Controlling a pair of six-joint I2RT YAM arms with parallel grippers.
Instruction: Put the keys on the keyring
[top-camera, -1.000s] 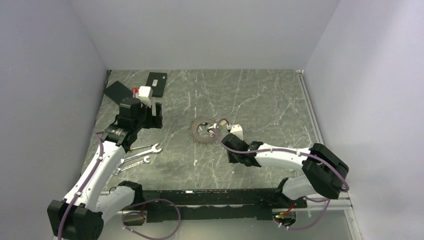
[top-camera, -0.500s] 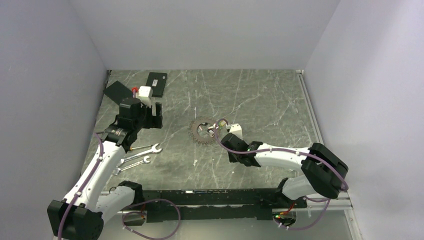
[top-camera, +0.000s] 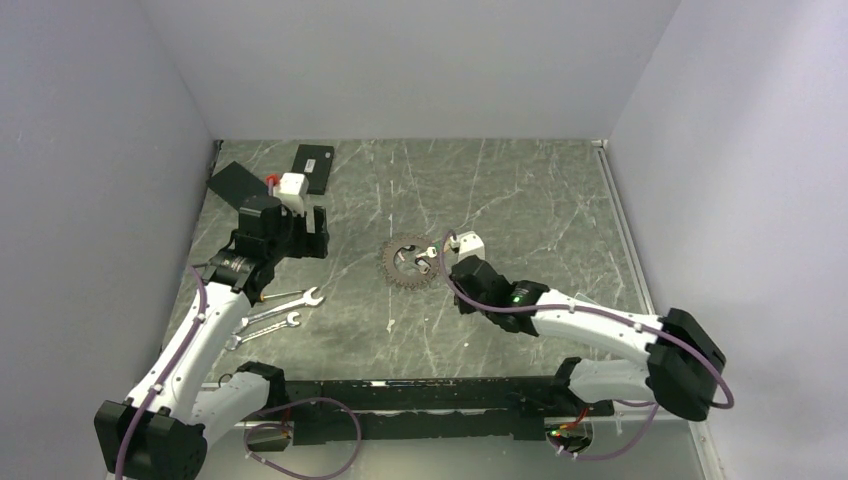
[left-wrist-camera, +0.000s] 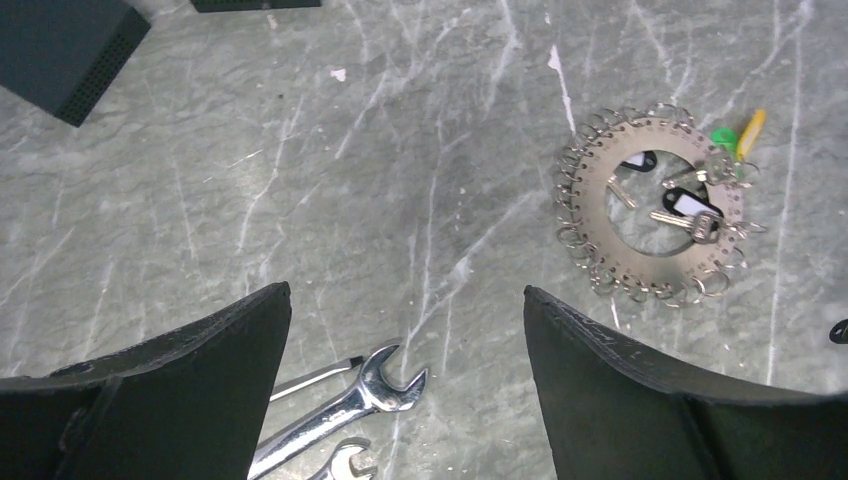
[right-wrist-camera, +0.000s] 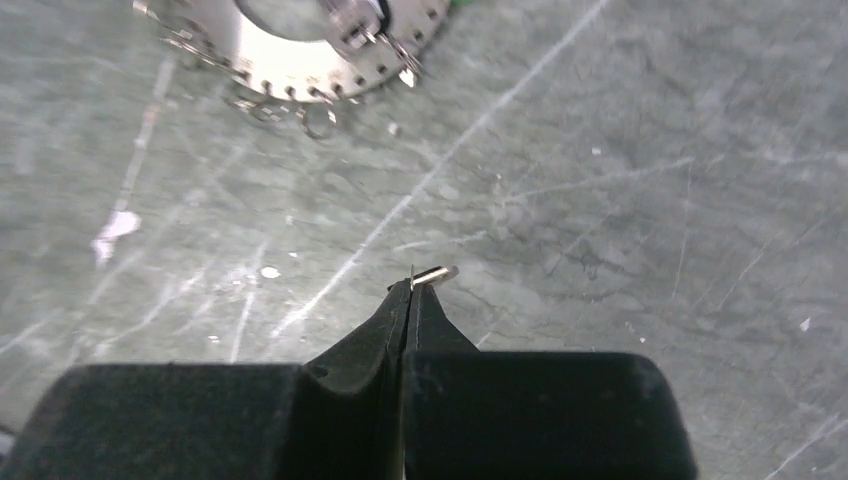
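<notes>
The keyring (top-camera: 408, 262) is a toothed, sprocket-like ring lying flat mid-table, fringed with small rings. In the left wrist view (left-wrist-camera: 600, 255) a few keys (left-wrist-camera: 690, 218) lie inside it, with a green tag (left-wrist-camera: 722, 138) at its rim. My right gripper (top-camera: 443, 252) hovers just right of the ring. In the right wrist view it (right-wrist-camera: 412, 290) is shut on a small thin metal piece (right-wrist-camera: 435, 275) that sticks out of the tips, with the ring's edge (right-wrist-camera: 290, 60) ahead of it. My left gripper (left-wrist-camera: 406, 292) is open and empty, well left of the ring (top-camera: 300, 235).
Two long silver wrenches (top-camera: 275, 310) lie under the left gripper (left-wrist-camera: 340, 410). Two flat black boxes (top-camera: 313, 168) (top-camera: 232, 185) sit at the back left, both partly showing in the left wrist view (left-wrist-camera: 65, 45). Walls enclose the table on three sides.
My right arm has swung its elbow out to the right and the gripper has shifted slightly farther back, staying beside the ring. The left arm has not moved.
</notes>
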